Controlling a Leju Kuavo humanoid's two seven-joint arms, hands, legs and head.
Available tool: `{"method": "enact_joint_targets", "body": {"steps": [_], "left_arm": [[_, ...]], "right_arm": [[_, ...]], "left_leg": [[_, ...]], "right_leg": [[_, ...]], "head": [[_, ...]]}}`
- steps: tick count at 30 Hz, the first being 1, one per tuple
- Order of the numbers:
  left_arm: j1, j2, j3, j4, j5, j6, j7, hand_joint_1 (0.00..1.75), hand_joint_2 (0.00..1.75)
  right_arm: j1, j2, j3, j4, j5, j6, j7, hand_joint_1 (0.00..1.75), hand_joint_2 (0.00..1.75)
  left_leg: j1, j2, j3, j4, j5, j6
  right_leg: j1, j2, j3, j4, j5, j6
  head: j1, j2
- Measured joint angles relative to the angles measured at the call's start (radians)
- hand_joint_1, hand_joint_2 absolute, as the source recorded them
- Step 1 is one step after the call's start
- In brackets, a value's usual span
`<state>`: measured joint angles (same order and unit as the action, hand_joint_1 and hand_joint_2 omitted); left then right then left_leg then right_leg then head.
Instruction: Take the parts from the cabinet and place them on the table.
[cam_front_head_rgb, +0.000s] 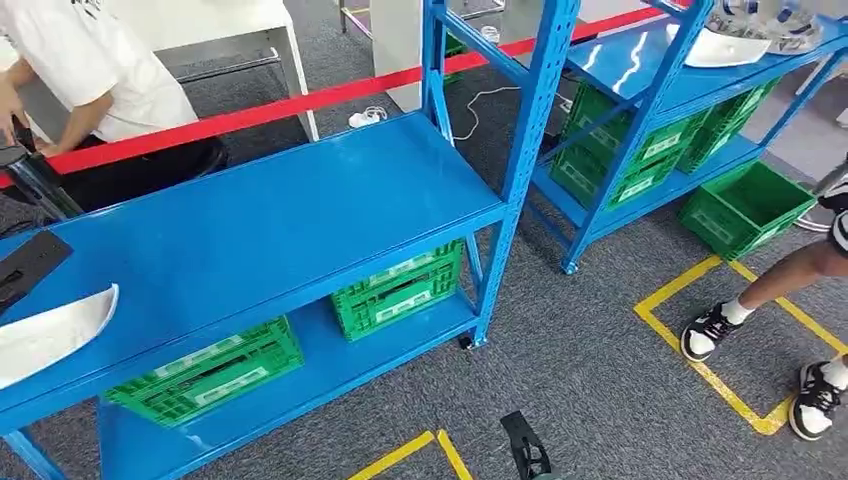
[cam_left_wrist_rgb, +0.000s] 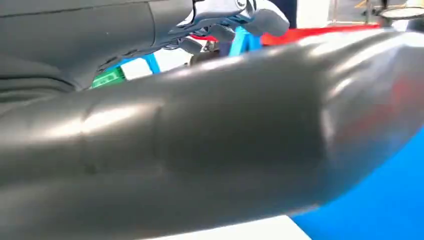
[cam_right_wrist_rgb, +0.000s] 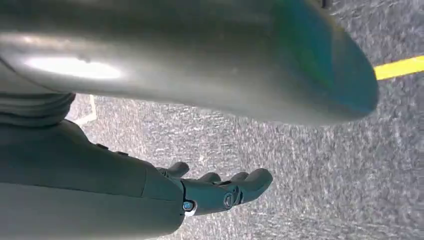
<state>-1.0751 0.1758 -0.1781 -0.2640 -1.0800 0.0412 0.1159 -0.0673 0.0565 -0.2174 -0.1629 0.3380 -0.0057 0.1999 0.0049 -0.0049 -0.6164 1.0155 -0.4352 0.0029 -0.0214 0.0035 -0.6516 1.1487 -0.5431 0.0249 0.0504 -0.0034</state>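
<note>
The long blue metal shelving table (cam_front_head_rgb: 270, 215) bears a curved white plastic part (cam_front_head_rgb: 50, 330) near its left end (a black piece just beside it). The right hand (cam_right_wrist_rgb: 220, 190) hangs above grey carpet, fingers loosely together, empty. Left hand (cam_left_wrist_rgb: 235, 15): fingers' state cannot be told.
</note>
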Motion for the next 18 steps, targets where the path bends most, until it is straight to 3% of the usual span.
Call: {"method": "enact_joint_targets", "body": {"steps": [2, 3, 4, 5, 7, 8, 9, 11, 13, 14, 18], "left_arm": [[0.008, 0.002, 0.0, 0.002, 0.0, -0.002, 0.006, 0.0, 0.0], [0.015, 0.003, 0.0, 0.002, 0.0, -0.003, 0.009, 0.0, 0.0], [0.021, 0.005, 0.0, 0.003, 0.0, -0.004, 0.015, 0.0, 0.0], [0.027, 0.01, 0.0, 0.003, 0.0, -0.005, 0.021, 0.0, 0.0], [0.031, 0.017, 0.0, 0.003, 0.0, -0.007, 0.025, 0.0, 0.0], [0.033, 0.02, 0.0, 0.003, 0.0, -0.008, 0.026, 0.0, 0.0], [0.034, 0.031, 0.0, 0.006, 0.006, -0.009, 0.026, 0.0, 0.0], [0.046, 0.042, 0.0, 0.008, 0.022, -0.024, 0.009, 0.0, 0.0], [0.057, 0.049, 0.0, 0.01, 0.043, -0.043, -0.014, 0.0, 0.0], [0.061, 0.055, 0.002, 0.01, 0.058, -0.057, -0.029, 0.0, 0.0], [0.094, 0.081, 0.046, 0.009, 0.175, -0.169, -0.202, 0.0, 0.0]], "right_arm": [[0.002, 0.0, 0.0, 0.0, 0.0, 0.0, 0.0, 0.0, 0.0], [0.002, 0.0, 0.0, 0.0, 0.003, 0.0, 0.002, 0.0, 0.0], [0.002, 0.0, 0.0, 0.0, 0.003, 0.0, 0.004, 0.0, 0.0], [0.001, 0.0, 0.0, 0.0, 0.004, -0.001, 0.005, 0.0, 0.0], [-0.001, 0.0, 0.0, 0.0, 0.005, -0.004, 0.008, 0.0, 0.0], [-0.002, 0.0, 0.0, 0.0, 0.005, -0.006, 0.014, 0.0, 0.0], [-0.003, 0.0, 0.0, 0.0, 0.005, -0.008, 0.016, 0.0, 0.0], [0.001, 0.0, 0.0, 0.0, 0.005, -0.01, 0.018, 0.0, 0.0], [0.004, 0.001, 0.0, 0.0, 0.003, -0.011, 0.017, 0.0, 0.0], [0.004, 0.001, 0.0, 0.0, 0.003, -0.011, 0.016, 0.0, 0.0], [0.008, 0.001, -0.005, 0.0, 0.0, -0.011, 0.015, 0.0, 0.0]], "left_leg": [[-0.003, 0.0, 0.002, 0.002, -0.005, 0.007], [-0.005, -0.002, 0.003, 0.003, -0.008, 0.009], [-0.006, -0.004, 0.006, 0.005, -0.011, 0.008], [-0.006, -0.006, 0.011, 0.007, -0.015, 0.007], [-0.006, -0.007, 0.021, 0.014, -0.027, 0.001], [-0.007, -0.007, 0.021, 0.016, -0.033, -0.004], [-0.014, -0.007, 0.017, 0.023, -0.037, -0.011], [-0.013, -0.006, 0.023, 0.011, -0.034, -0.02], [-0.015, -0.006, 0.025, 0.011, -0.034, -0.002], [-0.015, -0.005, 0.027, 0.007, -0.033, -0.003], [-0.015, -0.001, 0.038, -0.002, -0.034, -0.01]], "right_leg": [[0.001, 0.0, -0.088, 0.159, -0.057, 0.004], [0.001, 0.0, -0.119, 0.205, -0.057, 0.004], [0.002, 0.0, -0.123, 0.195, -0.034, 0.002], [0.002, 0.0, -0.104, 0.139, 0.009, -0.001], [0.005, 0.0, -0.026, -0.037, 0.105, -0.013], [0.008, 0.0, -0.004, -0.082, 0.103, -0.02], [0.011, 0.0, 0.006, -0.102, 0.096, -0.022], [0.012, 0.003, 0.007, -0.101, 0.096, -0.027], [0.01, 0.003, 0.011, -0.107, 0.1, -0.026], [0.01, 0.004, 0.011, -0.107, 0.098, -0.027], [0.011, 0.006, 0.015, -0.107, 0.093, -0.035]], "head": [[0.0, 0.0], [0.0, 0.0], [0.001, 0.0], [0.001, 0.0], [0.001, 0.0], [0.0, 0.0], [0.0, 0.0], [-0.001, 0.0], [-0.001, 0.0], [-0.001, 0.0], [-0.001, 0.0]]}}
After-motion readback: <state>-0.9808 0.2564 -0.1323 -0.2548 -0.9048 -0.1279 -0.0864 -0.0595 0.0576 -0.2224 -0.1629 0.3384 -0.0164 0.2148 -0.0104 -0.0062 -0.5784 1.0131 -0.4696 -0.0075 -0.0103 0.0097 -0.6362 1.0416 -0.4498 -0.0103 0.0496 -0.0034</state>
